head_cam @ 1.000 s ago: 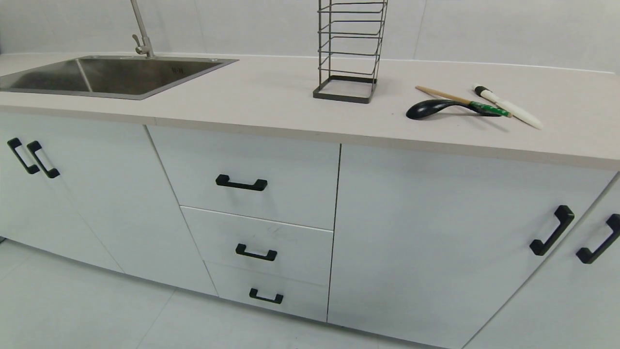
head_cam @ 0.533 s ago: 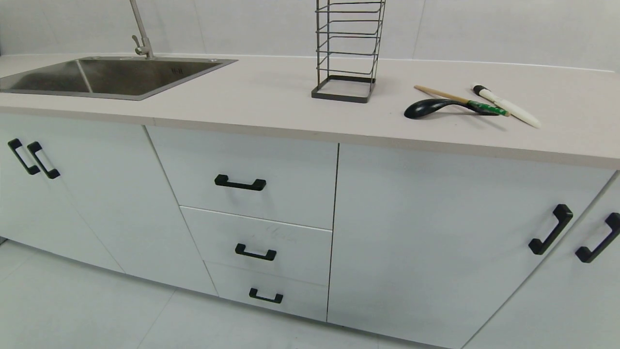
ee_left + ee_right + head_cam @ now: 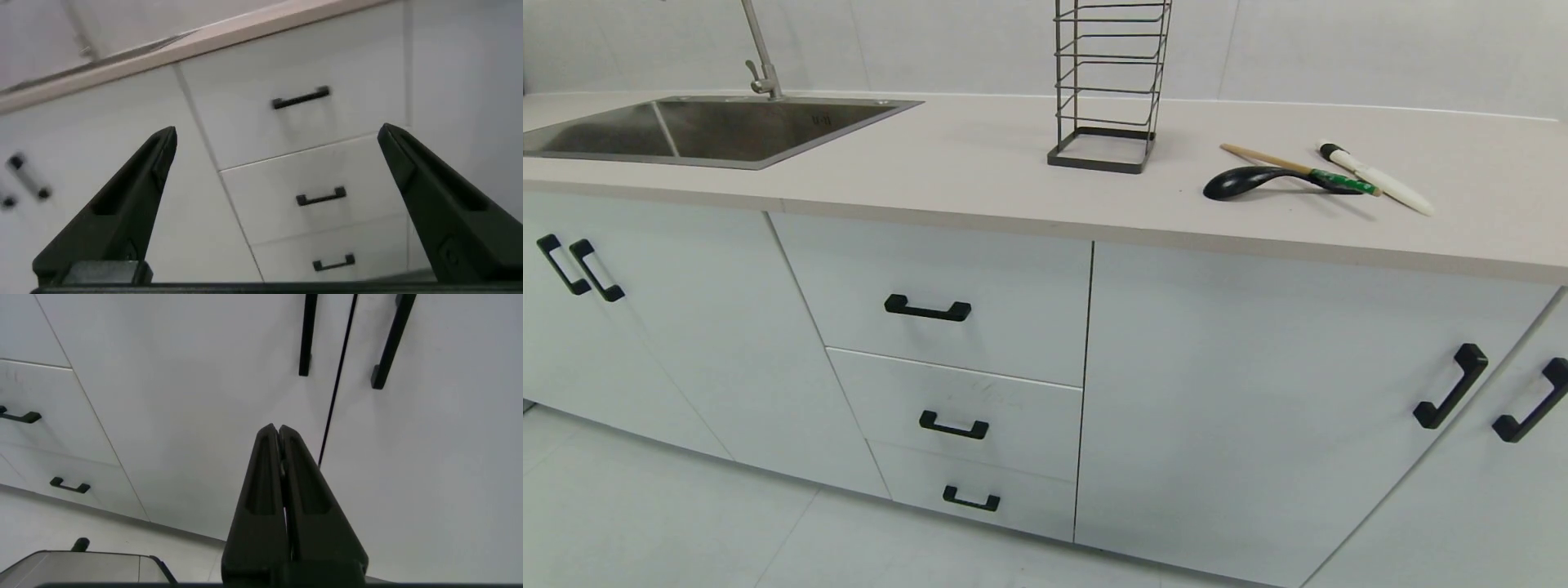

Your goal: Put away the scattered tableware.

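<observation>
three utensils (image 3: 1327, 180) lie on the counter (image 3: 980, 171), well apart from the fingers (image 3: 122, 212).

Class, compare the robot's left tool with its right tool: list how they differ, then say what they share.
The left tool stands wide open, while the right tool is shut, with its fingers pressed together. The left tool faces the stack of three drawers, while the right tool faces the cabinet doors with long vertical handles. Both are black and hold nothing.
</observation>
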`<state>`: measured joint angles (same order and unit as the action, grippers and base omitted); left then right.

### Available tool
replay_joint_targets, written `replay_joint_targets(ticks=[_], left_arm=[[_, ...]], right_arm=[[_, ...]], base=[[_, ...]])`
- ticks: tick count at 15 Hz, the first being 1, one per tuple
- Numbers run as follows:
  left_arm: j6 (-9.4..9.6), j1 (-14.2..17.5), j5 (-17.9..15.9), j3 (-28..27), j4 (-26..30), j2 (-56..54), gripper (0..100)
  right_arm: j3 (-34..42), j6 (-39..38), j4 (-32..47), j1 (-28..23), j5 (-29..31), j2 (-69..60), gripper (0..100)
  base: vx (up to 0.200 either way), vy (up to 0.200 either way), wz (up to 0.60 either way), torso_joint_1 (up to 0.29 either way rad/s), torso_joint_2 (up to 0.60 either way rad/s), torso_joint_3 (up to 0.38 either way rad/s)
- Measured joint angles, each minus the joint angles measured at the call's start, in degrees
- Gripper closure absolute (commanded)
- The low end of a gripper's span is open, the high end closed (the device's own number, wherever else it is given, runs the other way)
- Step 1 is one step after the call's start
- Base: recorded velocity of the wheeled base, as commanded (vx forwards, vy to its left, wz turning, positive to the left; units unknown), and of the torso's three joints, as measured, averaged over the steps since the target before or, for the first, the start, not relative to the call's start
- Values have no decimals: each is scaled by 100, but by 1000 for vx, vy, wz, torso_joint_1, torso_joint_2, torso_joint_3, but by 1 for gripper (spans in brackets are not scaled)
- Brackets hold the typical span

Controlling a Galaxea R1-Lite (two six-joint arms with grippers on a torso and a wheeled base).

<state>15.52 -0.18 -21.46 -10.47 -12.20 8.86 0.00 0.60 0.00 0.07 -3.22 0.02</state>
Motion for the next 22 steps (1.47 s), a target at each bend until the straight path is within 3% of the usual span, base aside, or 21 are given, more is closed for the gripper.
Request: replay_joint_targets(ticks=[3, 4, 7, 8, 10, 12, 16, 18, 22], left_arm=[[1080, -76, -429, -187, 49, 1140, 0], [1552, -144, -468, -293, 55, 1588, 0], [3446, -362, -517, -652, 66, 3005, 0], [3891, -408, -495, -728, 71, 3374, 0], [4484, -477, -325, -813, 107, 4001, 0], [4693, -730, -115, -848, 112, 4480, 0], [4886, -2153, 334, -923, -52, 5678, 0], [5075, -2402, 451, -918, -301, 6484, 0], [5498, -2528, 879, -736, -1059, 7973, 0]], right_arm=[[0, 0, 0, 0, -1, 0, 100], [0, 0, 0, 0, -1, 0, 100], [0, 0, 0, 0, -1, 0, 100], [0, 0, 0, 0, 0, 0, 100], [0, 0, 0, 0, -1, 0, 100], [0, 0, 0, 0, 0, 0, 100], [0, 0, 2, 0, -1, 0, 100], [0, 0, 0, 0, -1, 0, 100], [0, 0, 0, 0, -1, 0, 100]], base=[[0, 0, 0, 0, 0, 0], [0, 0, 0, 0, 0, 0], [0, 0, 0, 0, 0, 0], [0, 0, 0, 0, 0, 0], [0, 0, 0, 0, 0, 0], [0, 0, 0, 0, 0, 0], [0, 0, 0, 0, 0, 0], [0, 0, 0, 0, 0, 0], [0, 0, 0, 0, 0, 0]])
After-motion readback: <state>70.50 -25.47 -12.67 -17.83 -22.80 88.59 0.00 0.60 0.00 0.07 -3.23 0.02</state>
